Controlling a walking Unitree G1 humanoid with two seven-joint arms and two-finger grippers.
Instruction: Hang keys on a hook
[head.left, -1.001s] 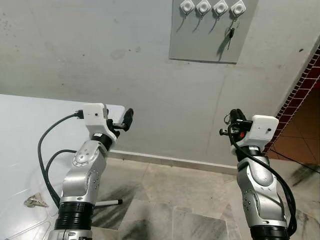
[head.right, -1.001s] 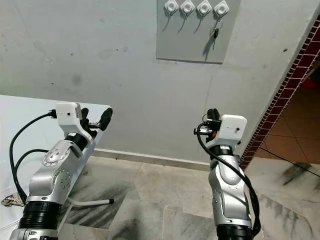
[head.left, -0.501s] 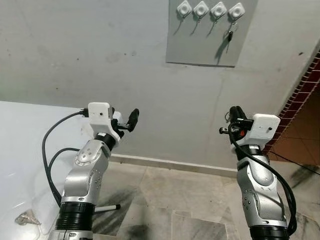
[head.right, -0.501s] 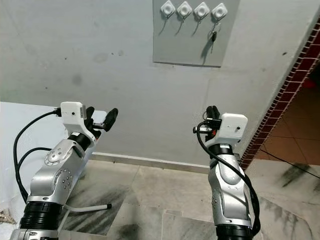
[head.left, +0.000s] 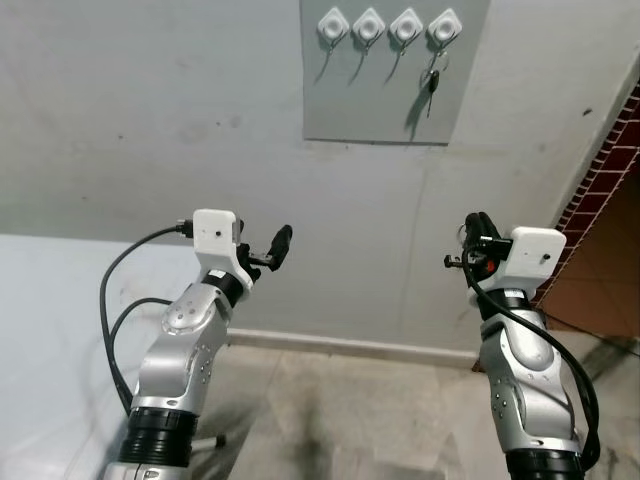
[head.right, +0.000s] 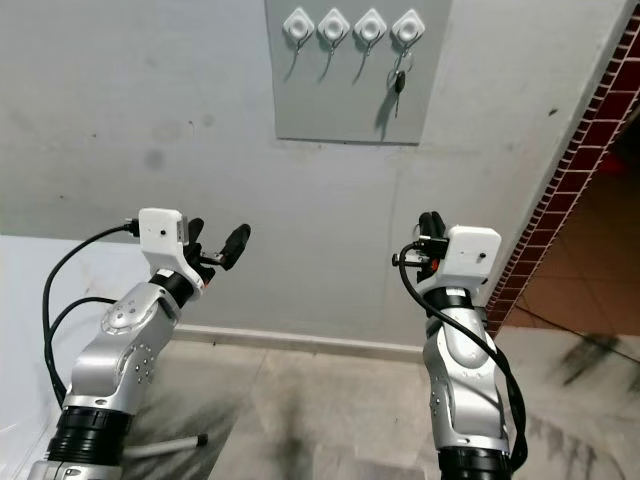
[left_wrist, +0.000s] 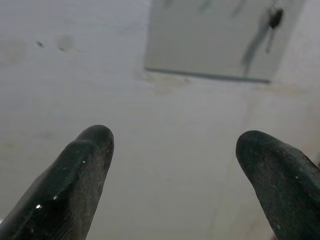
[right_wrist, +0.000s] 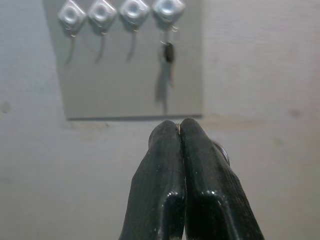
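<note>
- step in hand, as i judge it: the approach to the wall. the right gripper (right_wrist: 179, 131) is raised in front of the robot, aimed up at the grey hook board (head.left: 380, 100), well below it.
- its fingers are pressed tight together; in the right wrist view a thin edge of metal sits between the tips and a small ring (right_wrist: 223, 151) pokes out beside them, so it looks clenched on keys, though the keys themselves are too hidden to be sure.
- the board carries four white hooks in a row; the rightmost hook (head.left: 444, 25) already has a dark key (head.left: 432, 84) hanging from it, and the three hooks to its left look free, e.g. the free hook (head.left: 405, 24) next along.
- the left gripper (head.left: 283, 243) is lifted too, fingers spread wide apart and holding nothing.
- next move, i'd say: raise and extend the right arm to a free hook, then line the ring up over its tip before letting go.
</note>
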